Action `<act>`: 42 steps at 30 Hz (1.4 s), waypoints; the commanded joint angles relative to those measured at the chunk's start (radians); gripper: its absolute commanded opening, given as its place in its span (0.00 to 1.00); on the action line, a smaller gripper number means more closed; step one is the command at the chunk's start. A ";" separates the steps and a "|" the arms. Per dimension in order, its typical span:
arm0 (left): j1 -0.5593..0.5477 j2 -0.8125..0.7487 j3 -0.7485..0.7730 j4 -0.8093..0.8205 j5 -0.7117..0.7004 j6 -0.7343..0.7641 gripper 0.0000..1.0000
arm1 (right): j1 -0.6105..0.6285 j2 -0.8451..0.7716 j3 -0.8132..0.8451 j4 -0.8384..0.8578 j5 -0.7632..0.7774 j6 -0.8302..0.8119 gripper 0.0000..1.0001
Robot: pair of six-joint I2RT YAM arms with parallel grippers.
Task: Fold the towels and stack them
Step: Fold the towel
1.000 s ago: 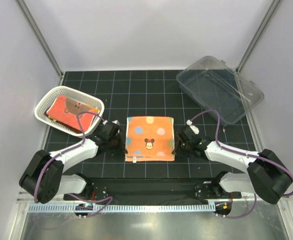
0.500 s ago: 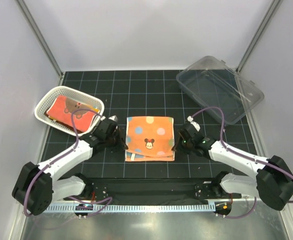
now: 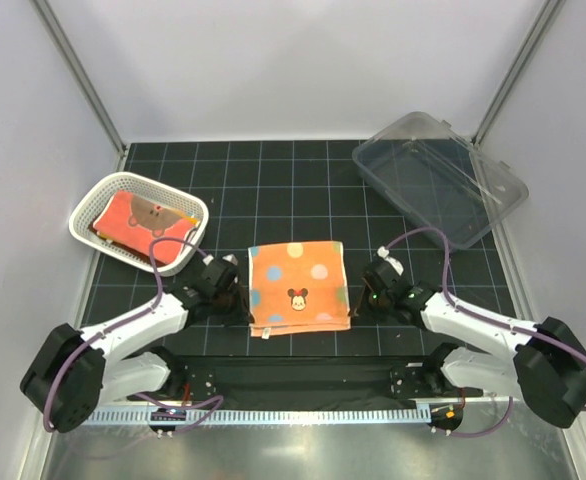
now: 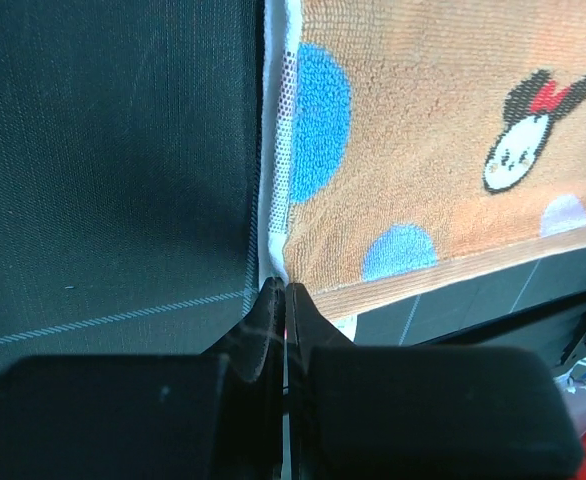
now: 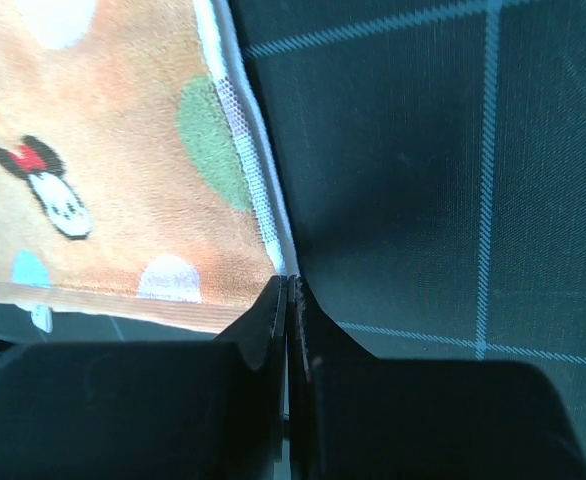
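Note:
An orange towel (image 3: 296, 285) with coloured spots and a mouse face lies flat on the black grid mat between my two arms. My left gripper (image 3: 241, 293) is shut on its left edge near the front corner; in the left wrist view the jaws (image 4: 285, 290) pinch the white hem of the towel (image 4: 443, 150). My right gripper (image 3: 356, 297) is shut on its right edge near the front corner; in the right wrist view the jaws (image 5: 290, 282) pinch the hem of the towel (image 5: 113, 170). More towels (image 3: 138, 215), red-orange on top, lie in a white basket.
The white mesh basket (image 3: 91, 203) stands at the left, just behind my left arm. A clear plastic bin (image 3: 443, 190) sits at the back right. Metal frame posts rise at both back corners.
Both grippers have moved a little toward the near edge, and the spotted towel has slid that way with them. The basket and bin have not moved.

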 commanded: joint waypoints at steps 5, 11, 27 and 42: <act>-0.011 0.021 0.044 0.014 -0.027 0.008 0.00 | 0.007 -0.002 0.034 0.056 -0.002 -0.057 0.01; -0.011 -0.008 0.228 -0.152 -0.030 0.034 0.00 | 0.007 -0.044 0.209 -0.131 0.051 -0.128 0.01; -0.058 -0.129 -0.092 -0.016 -0.008 -0.066 0.00 | 0.007 -0.110 -0.102 0.055 -0.059 -0.051 0.01; -0.058 -0.168 -0.080 -0.035 0.102 -0.046 0.25 | 0.005 -0.130 -0.003 -0.049 0.039 -0.079 0.26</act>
